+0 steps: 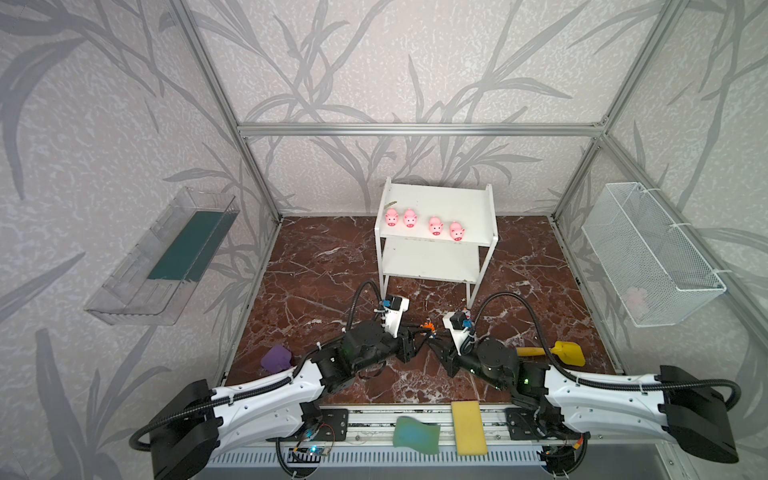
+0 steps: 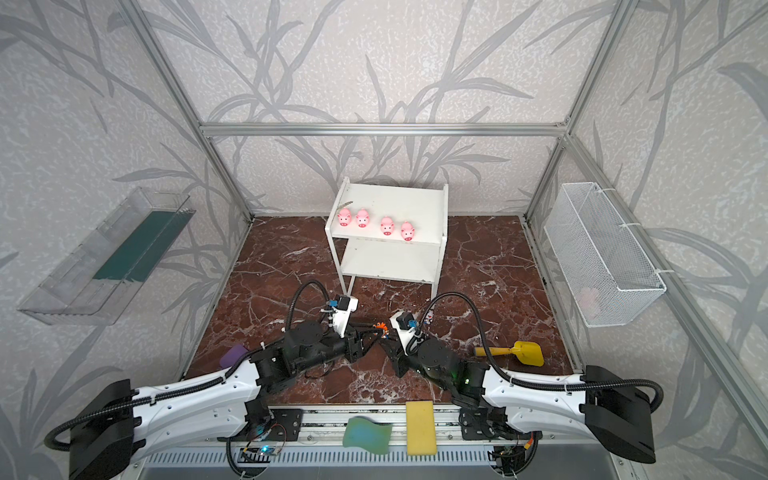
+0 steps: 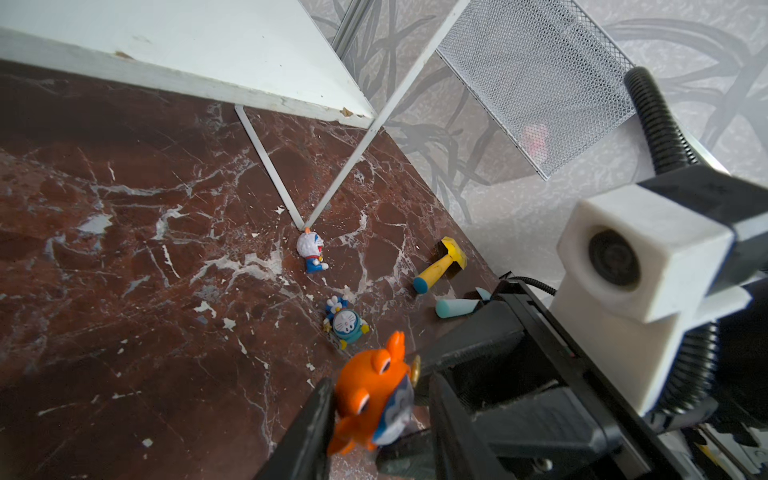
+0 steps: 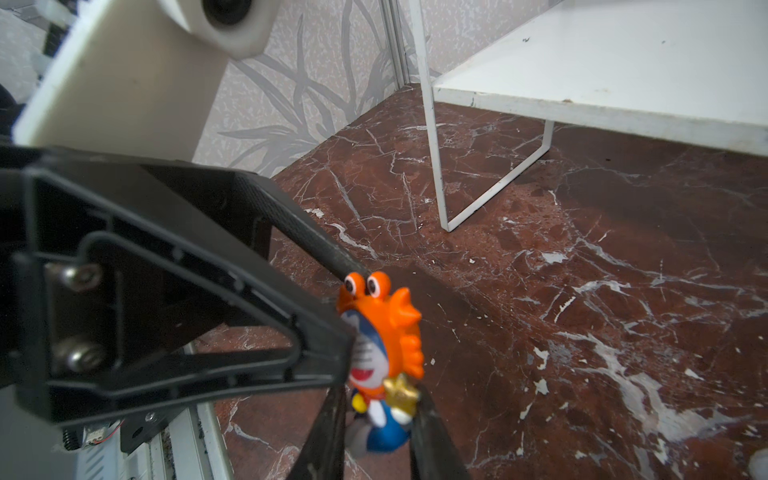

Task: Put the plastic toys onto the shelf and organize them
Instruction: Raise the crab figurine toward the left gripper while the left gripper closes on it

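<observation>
On the marble-patterned counter [image 1: 316, 257] you have a yellow toy shovel [image 1: 561, 352] lying near the right edge, with its blade toward the right wall. A purple lump [image 1: 276, 358] sits near the left edge. Along the front rail, a yellow sponge [image 1: 468, 428] lies just beside a green sponge [image 1: 415, 434]. On the left wall you see a clear plastic tray [image 1: 124, 286] with a dark green liner [image 1: 187, 245]. On the right wall hangs a white wire mesh basket [image 1: 652, 253] holding something pale pink, too blurred to identify.
</observation>
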`<move>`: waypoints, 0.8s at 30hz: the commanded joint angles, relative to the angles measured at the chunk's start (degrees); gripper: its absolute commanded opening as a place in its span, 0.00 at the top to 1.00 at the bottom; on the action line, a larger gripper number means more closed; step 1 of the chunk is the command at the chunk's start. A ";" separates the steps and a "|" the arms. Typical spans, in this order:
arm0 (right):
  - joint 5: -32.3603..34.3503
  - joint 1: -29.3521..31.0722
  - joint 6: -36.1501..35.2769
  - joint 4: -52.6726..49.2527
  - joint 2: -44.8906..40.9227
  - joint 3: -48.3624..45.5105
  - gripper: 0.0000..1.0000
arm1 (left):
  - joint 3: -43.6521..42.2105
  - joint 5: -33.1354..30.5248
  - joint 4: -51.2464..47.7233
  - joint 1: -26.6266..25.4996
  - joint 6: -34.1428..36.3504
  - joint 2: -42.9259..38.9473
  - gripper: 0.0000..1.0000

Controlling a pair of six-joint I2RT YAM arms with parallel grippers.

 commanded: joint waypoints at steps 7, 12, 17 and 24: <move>3.94 2.22 -2.14 1.08 -1.32 0.61 0.86 | 2.70 1.07 1.81 -0.04 -0.19 1.72 0.49; 4.52 2.46 -2.58 0.94 -1.77 0.70 0.86 | 3.13 0.59 1.24 -0.04 0.06 1.99 0.53; 5.00 2.65 -2.44 1.55 -2.20 0.30 0.86 | 3.66 1.41 1.36 0.00 -0.08 2.70 0.50; 5.33 2.73 -2.67 1.99 -3.34 -0.17 0.86 | 4.19 2.60 2.32 -0.01 -0.19 3.99 0.64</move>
